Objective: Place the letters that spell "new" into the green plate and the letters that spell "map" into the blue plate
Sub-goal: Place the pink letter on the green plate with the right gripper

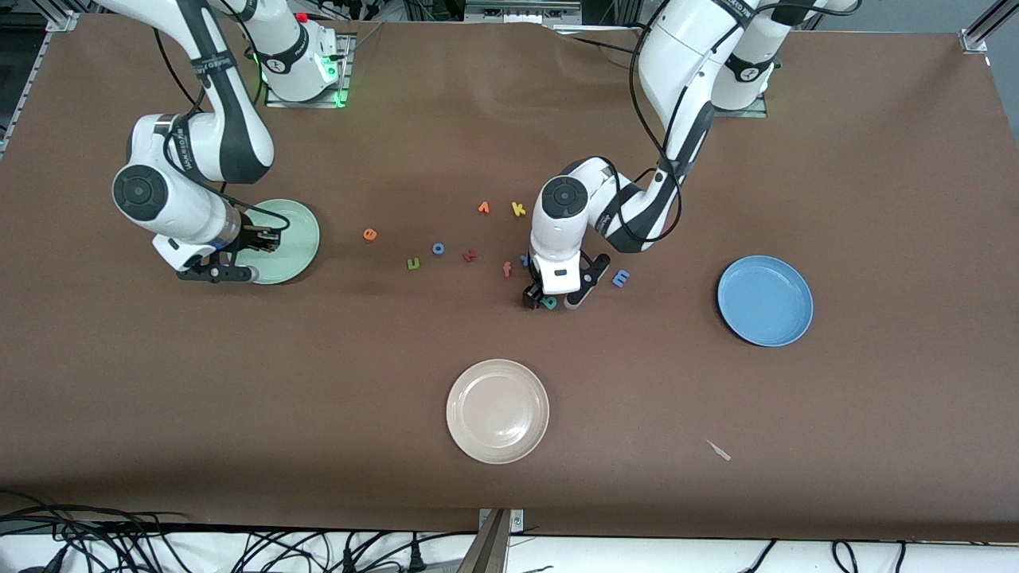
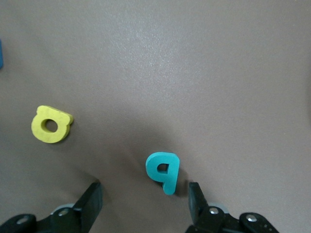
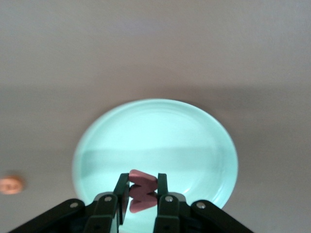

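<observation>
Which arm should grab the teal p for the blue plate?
Left. The left gripper already straddles the teal p with fingers open. The right gripper is over the green plate, holding the pink w.

Matt foam teal "p" (image 2: 164,171), glossy smooth green plate (image 3: 194,131), matt brown table (image 1: 239,382).

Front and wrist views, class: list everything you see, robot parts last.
green plate: 1, mint, right arm's end
blue plate: 1, blue, left arm's end
cream plate: 1, cream-white, nearest front camera
w: 1, salmon-pink, held over green plate
p: 1, teal, inside left gripper
a: 1, yellow, beside p
m: 1, blue, beside left gripper
other letters: 8, orange e, green n, blue o, yellow k, orange-red f, dark red letter, orange letter, blue letter, mid-table
scrap: 1, pale, nearer camera than blue plate
left gripper: 1, black, open around p
right gripper: 1, black, shut on w
</observation>
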Robot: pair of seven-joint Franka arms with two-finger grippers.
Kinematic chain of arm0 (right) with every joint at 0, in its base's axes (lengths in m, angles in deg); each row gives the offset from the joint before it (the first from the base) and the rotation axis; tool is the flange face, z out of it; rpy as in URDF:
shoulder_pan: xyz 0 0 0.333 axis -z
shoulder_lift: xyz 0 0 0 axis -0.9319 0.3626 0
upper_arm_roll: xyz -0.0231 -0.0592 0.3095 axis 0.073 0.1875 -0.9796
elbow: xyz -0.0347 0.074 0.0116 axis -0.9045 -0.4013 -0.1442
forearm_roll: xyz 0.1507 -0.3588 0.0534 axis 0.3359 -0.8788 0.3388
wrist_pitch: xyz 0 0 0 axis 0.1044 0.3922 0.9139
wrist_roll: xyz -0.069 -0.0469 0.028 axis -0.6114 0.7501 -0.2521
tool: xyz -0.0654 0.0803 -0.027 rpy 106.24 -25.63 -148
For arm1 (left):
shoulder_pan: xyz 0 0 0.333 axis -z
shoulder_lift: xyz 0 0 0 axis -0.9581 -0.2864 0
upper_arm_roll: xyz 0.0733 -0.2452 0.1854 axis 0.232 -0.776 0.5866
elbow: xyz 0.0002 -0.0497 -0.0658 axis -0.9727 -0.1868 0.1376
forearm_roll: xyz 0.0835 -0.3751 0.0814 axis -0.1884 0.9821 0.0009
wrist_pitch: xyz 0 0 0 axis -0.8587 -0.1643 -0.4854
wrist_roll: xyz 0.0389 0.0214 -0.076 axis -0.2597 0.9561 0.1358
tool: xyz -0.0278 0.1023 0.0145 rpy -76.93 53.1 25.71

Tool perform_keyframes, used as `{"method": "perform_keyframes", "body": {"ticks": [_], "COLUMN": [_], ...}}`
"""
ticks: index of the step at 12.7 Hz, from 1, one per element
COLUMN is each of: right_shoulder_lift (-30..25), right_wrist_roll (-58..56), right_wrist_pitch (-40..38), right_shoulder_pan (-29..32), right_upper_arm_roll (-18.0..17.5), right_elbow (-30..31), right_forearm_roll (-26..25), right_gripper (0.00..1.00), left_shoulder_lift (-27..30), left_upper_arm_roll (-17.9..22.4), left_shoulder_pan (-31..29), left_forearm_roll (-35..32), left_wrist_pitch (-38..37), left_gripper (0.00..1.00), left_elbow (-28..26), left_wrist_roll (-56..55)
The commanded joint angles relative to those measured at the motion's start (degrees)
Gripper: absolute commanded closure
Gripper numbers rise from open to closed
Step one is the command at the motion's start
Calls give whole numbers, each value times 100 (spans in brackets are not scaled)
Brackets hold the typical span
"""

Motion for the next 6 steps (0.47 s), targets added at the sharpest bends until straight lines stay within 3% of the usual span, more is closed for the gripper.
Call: {"method": "perform_keyframes", "body": {"ticks": [1, 2, 3, 4, 6], "right_shoulder_lift": [-145, -75, -49, -83, -189], "right_wrist_roll": [-341, -341, -341, -306, -253], "right_wrist_pitch": [1160, 1381, 1453, 1410, 1095], "right_shoulder_pan": [-46, -46, -37, -46, -64], "right_upper_arm_roll": [123, 123, 123, 132, 18], "right_elbow": [1027, 1143, 1152, 1135, 952], "right_forearm_roll": [24, 32, 32, 32, 76], "right_gripper": [86, 62, 20, 1, 0], "left_shoulder_lift": [-305, -332, -332, -341, -341], "left_upper_arm_roll": [63, 63, 63, 63, 63], "left_shoulder_pan": [57, 57, 57, 57, 49], "left_forearm_roll": [-163, -154, -154, -163, -163], "left_wrist_pitch": [-671, -709, -709, -709, -709], "left_gripper": [27, 29, 32, 33, 37], "left_elbow": [616, 670, 680, 671, 680], "left_wrist_roll": [227, 237, 237, 237, 246]}}
